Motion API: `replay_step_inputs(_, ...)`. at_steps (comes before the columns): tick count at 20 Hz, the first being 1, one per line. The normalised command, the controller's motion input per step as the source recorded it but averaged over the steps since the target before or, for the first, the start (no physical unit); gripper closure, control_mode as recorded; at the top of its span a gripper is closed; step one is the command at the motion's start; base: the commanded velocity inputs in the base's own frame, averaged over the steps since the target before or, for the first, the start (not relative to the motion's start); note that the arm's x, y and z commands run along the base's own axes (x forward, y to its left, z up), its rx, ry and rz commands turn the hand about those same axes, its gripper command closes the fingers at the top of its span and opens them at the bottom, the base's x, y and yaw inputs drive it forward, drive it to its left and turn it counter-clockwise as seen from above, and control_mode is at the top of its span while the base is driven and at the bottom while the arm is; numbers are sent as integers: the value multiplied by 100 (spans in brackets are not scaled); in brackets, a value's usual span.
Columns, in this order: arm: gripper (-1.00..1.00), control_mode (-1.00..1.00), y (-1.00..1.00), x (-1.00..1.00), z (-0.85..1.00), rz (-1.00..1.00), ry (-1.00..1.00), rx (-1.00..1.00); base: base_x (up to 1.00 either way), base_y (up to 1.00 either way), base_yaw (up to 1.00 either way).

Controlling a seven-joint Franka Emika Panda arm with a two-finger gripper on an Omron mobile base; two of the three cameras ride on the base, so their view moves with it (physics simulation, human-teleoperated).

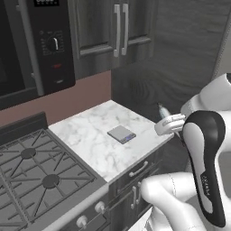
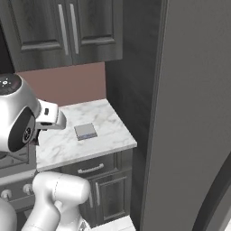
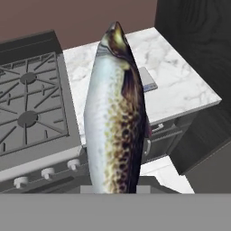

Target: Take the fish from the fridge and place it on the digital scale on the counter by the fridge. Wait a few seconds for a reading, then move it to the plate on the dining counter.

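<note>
Half the scale (image 3: 147, 80) hides behind the fish (image 3: 116, 117); gripper (image 1: 163, 112) is clamped tight on the fish, which sticks out beyond it above the counter (image 3: 180, 85).

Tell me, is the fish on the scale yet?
Not yet. The fish hangs in the shut gripper above the floor, and the digital scale sits bare on the counter.
</note>
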Motion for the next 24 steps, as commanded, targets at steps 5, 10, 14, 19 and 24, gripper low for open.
replay_step_inputs(5, 100, 100, 0, 0, 0, 0, 0, 0, 1, 0, 0)
replay_step_inputs(10, 100, 100, 0, 0, 0, 0, 0, 0, 0, 0, 0)
replay_step_inputs(14, 100, -100, 0, 10, -3, 5, 0, 0, 7, 0, 4)
replay_step_inputs(19, 100, -100, 12, 91, -4, 7, 28, -1, 0, 0, 0)
replay_step_inputs(24, 100, -100, 0, 98, -14, 5, 36, 0, 0, 0, 0)
